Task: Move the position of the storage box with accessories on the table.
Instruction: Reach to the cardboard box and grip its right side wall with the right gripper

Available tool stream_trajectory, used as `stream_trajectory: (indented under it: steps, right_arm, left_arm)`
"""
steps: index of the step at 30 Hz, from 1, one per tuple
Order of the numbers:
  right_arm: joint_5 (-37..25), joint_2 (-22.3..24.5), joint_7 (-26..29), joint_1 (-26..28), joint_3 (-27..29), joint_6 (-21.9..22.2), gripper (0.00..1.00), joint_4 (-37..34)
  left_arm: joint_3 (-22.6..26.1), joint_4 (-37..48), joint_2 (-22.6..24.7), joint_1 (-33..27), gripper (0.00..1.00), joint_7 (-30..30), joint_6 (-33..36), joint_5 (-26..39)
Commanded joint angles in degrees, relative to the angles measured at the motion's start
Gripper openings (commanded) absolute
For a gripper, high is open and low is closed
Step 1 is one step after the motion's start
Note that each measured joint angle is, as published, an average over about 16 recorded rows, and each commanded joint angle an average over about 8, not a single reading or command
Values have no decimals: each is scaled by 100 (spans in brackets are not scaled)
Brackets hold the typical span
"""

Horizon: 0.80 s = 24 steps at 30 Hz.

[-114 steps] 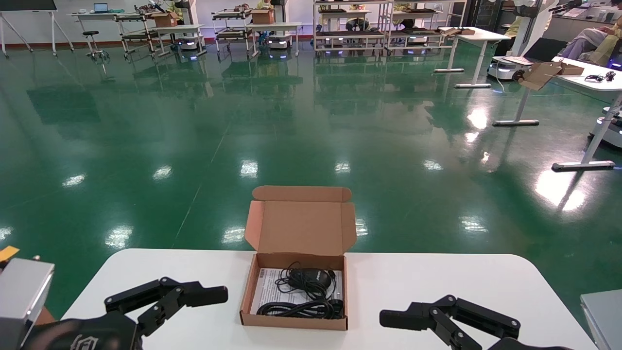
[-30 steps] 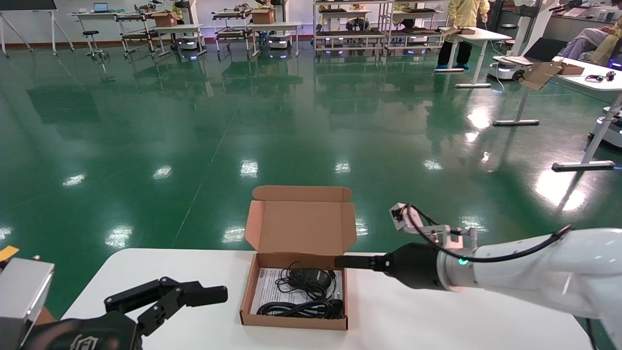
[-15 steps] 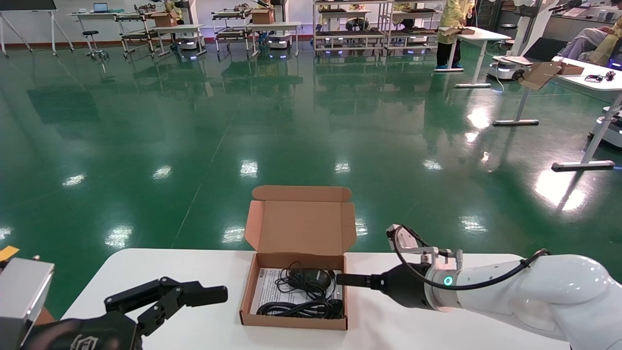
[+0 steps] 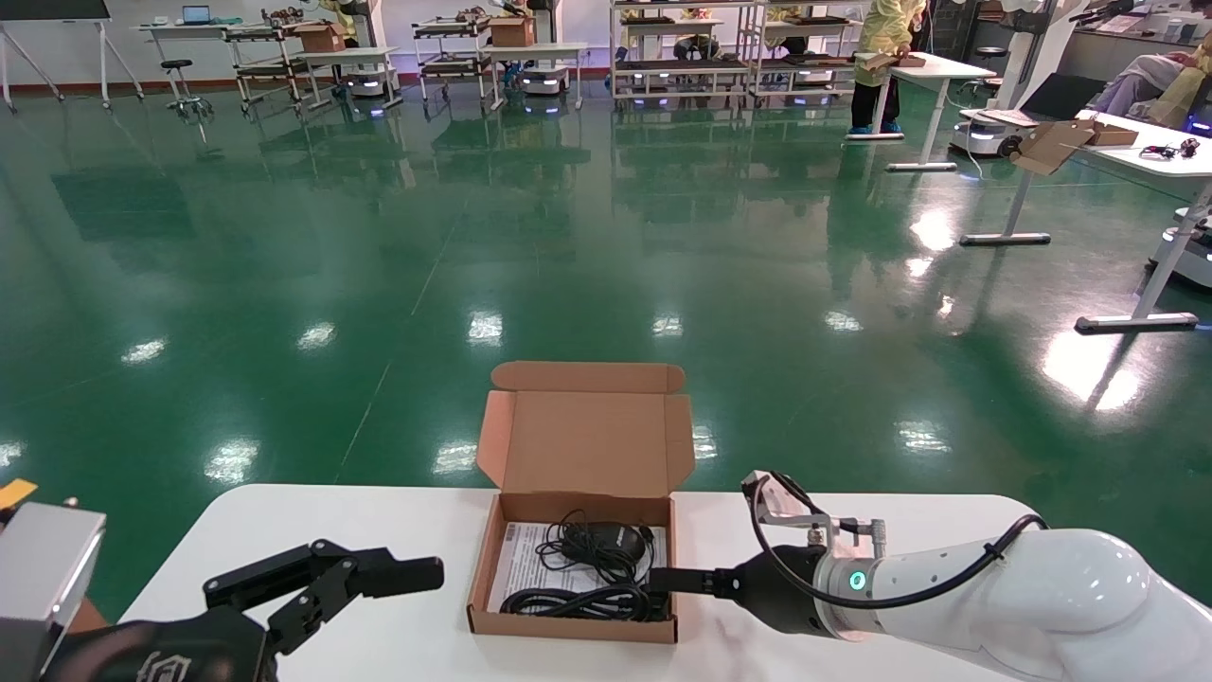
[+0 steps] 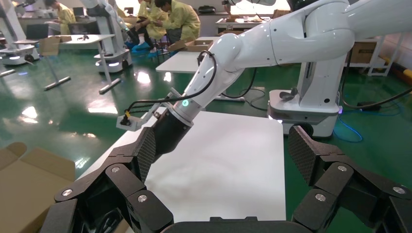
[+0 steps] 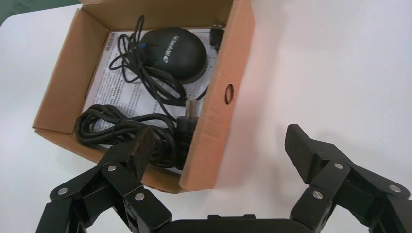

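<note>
The box (image 4: 574, 568), brown cardboard, sits on the white tabletop (image 4: 379, 530) at lower centre of the head view, lid flap standing up at its far side. Inside: a black mouse (image 4: 606, 541) toward the far end, a separate, thicker cable (image 4: 578, 602) coiled at the near end, both lying on a printed paper sheet (image 4: 516, 559) that covers the box floor.

Right tool (image 4: 668, 580): at lower centre-right of the head view, level with the near part of the box's right wall. In the right wrist view the right tool (image 6: 221, 145) is spread wide and straddles that wall: one finger pad (image 6: 141, 148) is inside the box over the coiled cable (image 6: 121, 127), the other is outside over bare tabletop (image 6: 340, 63). Neither pad presses the cardboard wall; a gap shows on both sides. In this view the mouse (image 6: 175, 48) and the sheet (image 6: 102, 87) are clear of the fingers, and the box (image 6: 216, 116) lies flat.

Left tool (image 4: 417, 574): lower left of the head view, over the tabletop, well apart from the box's left wall. The left wrist view shows the left tool (image 5: 221, 155) open wide, nothing between its pads, with the right arm (image 5: 272, 39) beyond it.
</note>
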Motion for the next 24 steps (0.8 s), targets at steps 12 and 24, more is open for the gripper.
stream_trajectory:
  steps: [12,24]
  right_arm:
    - [275,-14,-36,-284,-76,365,100,270]
    - [581,-32,-149,-486,-269,735,100,516]
  left_arm:
    - [0,0,0,0,100,0,0,0]
    - [0,0,0,0,100,0,0,0]
